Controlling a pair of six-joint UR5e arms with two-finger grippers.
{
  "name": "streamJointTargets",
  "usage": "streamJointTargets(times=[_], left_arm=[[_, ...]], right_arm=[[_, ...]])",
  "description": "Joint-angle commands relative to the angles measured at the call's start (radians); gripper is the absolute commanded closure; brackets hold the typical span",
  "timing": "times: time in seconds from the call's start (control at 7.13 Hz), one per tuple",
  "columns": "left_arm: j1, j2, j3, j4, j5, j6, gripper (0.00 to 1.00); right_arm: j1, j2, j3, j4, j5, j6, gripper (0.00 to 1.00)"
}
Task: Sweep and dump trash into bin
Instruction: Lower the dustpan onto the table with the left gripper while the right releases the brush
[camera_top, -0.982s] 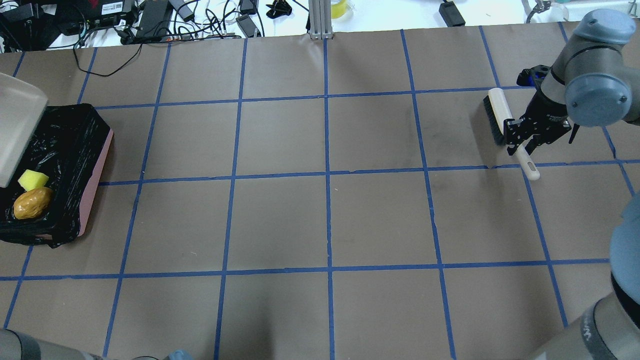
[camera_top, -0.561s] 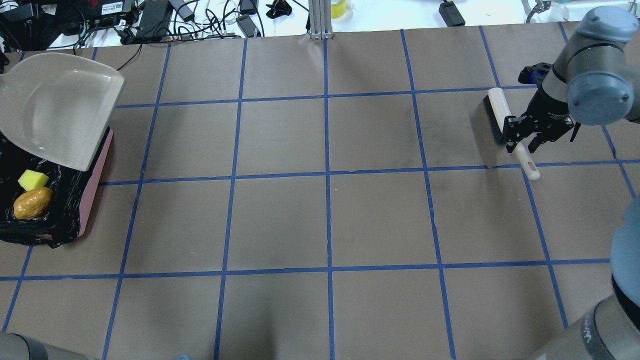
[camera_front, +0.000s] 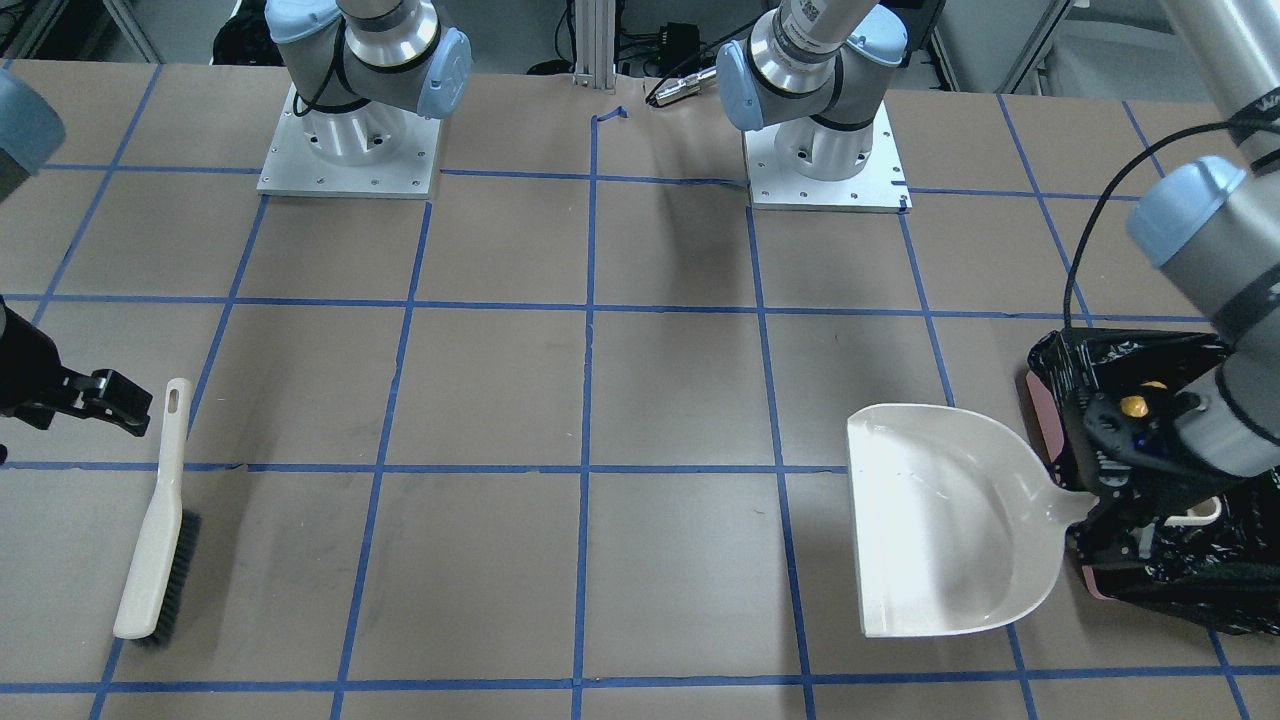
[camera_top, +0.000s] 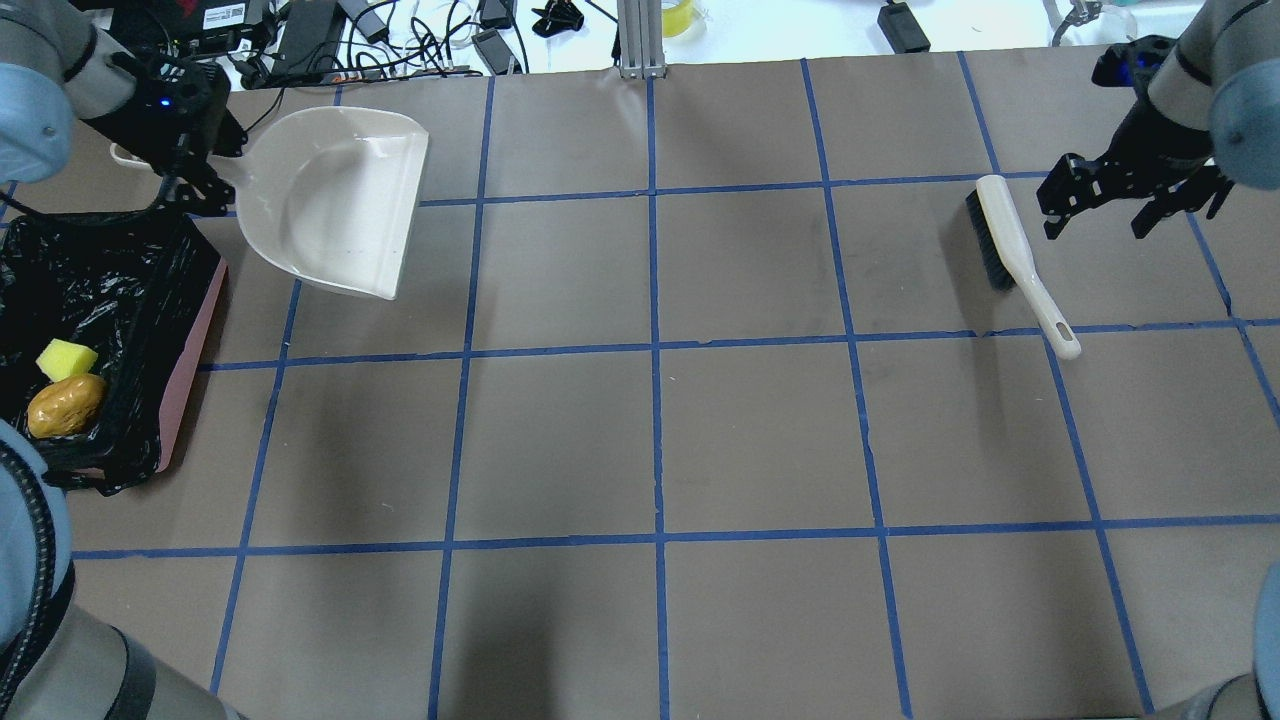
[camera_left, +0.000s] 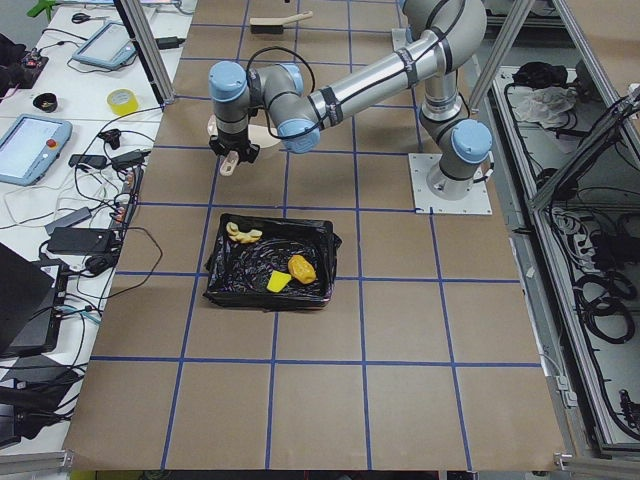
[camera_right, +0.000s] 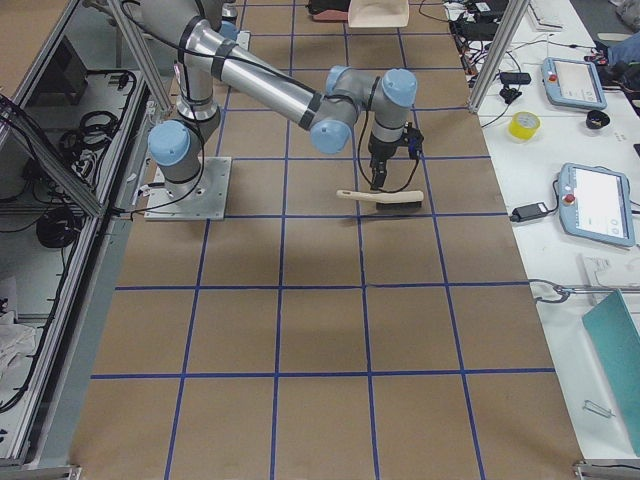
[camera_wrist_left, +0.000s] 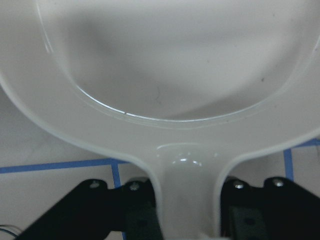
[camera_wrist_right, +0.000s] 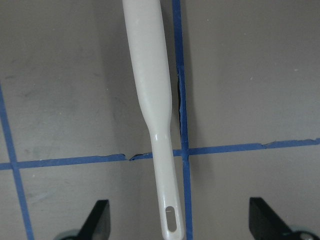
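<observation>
Trash (camera_top: 66, 405) inside bin (camera_top: 186, 365), dustpan (camera_top: 335, 205) beside, brush (camera_top: 1008, 242) well apart

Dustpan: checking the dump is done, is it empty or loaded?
Empty: the dustpan is bare in overhead and front views; wedge and potato lie in the bin.

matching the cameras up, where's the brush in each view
exterior front-facing: brush lower left
overhead exterior: upper right
exterior left: top edge
exterior right: centre
left wrist-mounted: not in it
right wrist-mounted: handle, centre
shared landmark: the blue tape crossing by its handle
</observation>
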Motion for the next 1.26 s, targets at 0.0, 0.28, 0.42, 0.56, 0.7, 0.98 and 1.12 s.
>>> streamJointTargets(times=[0.0,0.28,0.42,0.56,0.7,0.98,1.12], left_arm=[[-0.042,-0.108,0.010,0.066,-0.027,-0.043,1.00],[-0.079,-0.139,0.011,0.080,-0.012,-0.042,1.00],[-0.086,-0.157,0.010,0.080,-0.021,-0.043,1.00],[-0.103,-0.166,0.008,0.087,-0.013,-0.045,1.00],[-0.103,-0.177,0.001,0.124,0.002,-0.048,1.00],[-0.117,-0.180,-0.015,0.126,0.011,-0.134,1.00],[-0.122,-0.182,-0.019,0.126,0.008,-0.140,0.94]], right_arm=[[0.081,-0.097,-0.106,0.159,0.037,0.168,0.00],[0.288,-0.105,-0.138,0.163,-0.077,0.190,0.00],[0.340,-0.103,-0.137,0.161,-0.073,0.190,0.00],[0.341,-0.109,-0.142,0.158,-0.073,0.189,0.00],[0.341,-0.127,-0.142,0.155,-0.074,0.190,0.00],[0.348,-0.187,-0.120,0.169,-0.073,0.189,0.00],[0.347,-0.201,-0.093,0.173,-0.077,0.189,0.00]])
